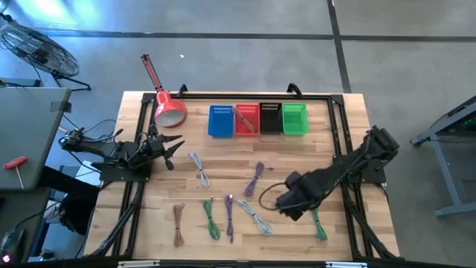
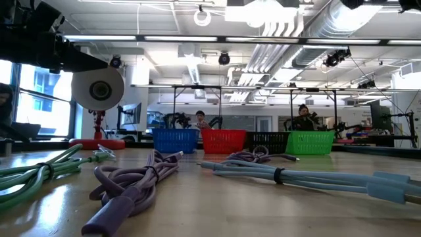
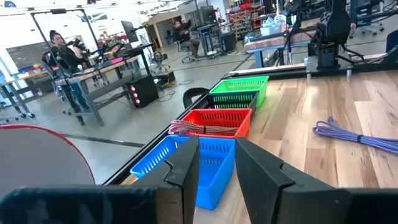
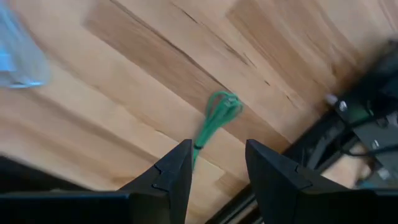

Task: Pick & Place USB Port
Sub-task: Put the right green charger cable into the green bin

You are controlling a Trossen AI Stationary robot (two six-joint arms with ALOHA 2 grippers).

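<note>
Several bundled USB cables lie flat on the wooden table: grey, purple, brown, green and another green one near the front right. My right gripper points down above the table, just left of that green cable, open, with nothing between its fingers. My left gripper waits level at the table's left side, open and empty, facing the baskets.
Four baskets stand in a row at the far edge: blue, red with a cable inside, black, green. A red lamp lies at the far left. A dark frame rail runs along the right side.
</note>
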